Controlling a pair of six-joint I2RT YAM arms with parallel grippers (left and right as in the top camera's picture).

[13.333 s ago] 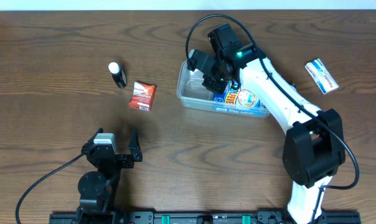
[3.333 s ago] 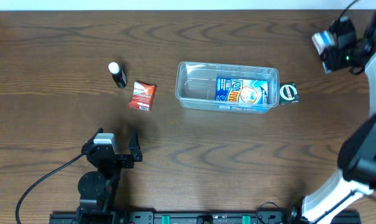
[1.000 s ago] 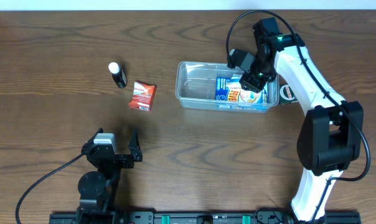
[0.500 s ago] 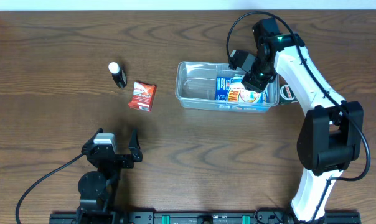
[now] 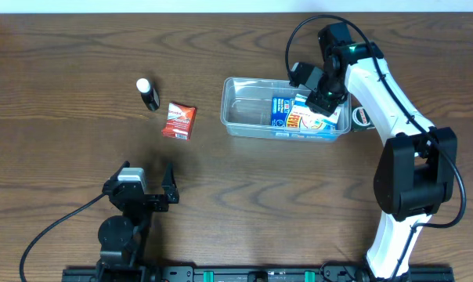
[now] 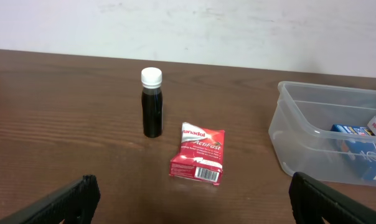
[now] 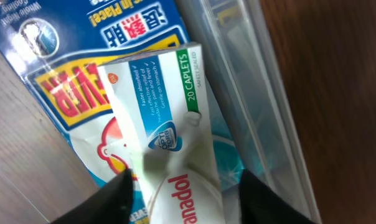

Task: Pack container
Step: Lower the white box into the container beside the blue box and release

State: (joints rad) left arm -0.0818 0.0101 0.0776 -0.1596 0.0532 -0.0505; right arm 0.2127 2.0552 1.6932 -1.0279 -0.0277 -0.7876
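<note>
1. Right pincer (image 7: 187,182). You find it over the right end of the tub, pointing down into it. Its fingers (image 7: 116,198) stand on either side of item 2. One looks to touch the carton and a sliver of gap shows at the other, so you cannot tell whether it pinches or merely straddles.
2. White cardboard carton with a green band (image 7: 166,99), printed "20 CAPLETS". It sits between the fingers and lies on item 3.
3. Blue glossy printed pouch (image 7: 57,74). It lies flat under the pincer on the tub floor.
4. Clear plastic rectangular tub (image 5: 230,110), with rounded corners and a rolled rim, open side up. It is directly beneath the pincer. Its long axis runs left to right across the table, stretching away to the pincer's left. It holds items 2 and 3.
5. Small dark green box with a pale ring (image 5: 362,117) printed on it. It is just beside the tub's right end, to the pincer's right, and partly hidden by the arm.
6. Left pincer (image 6: 192,190). Your second tool is spread wide and well apart from the tub.
7. Red foil sachet (image 6: 198,155), with white lettering and a barcode. It lies flat just ahead of the left pincer.
8. Black cylindrical bottle with a white cap (image 6: 152,106). It stands upright beyond the sachet, slightly left.
9. Brown wood-grain table (image 5: 64,63), which bears everything.
</note>
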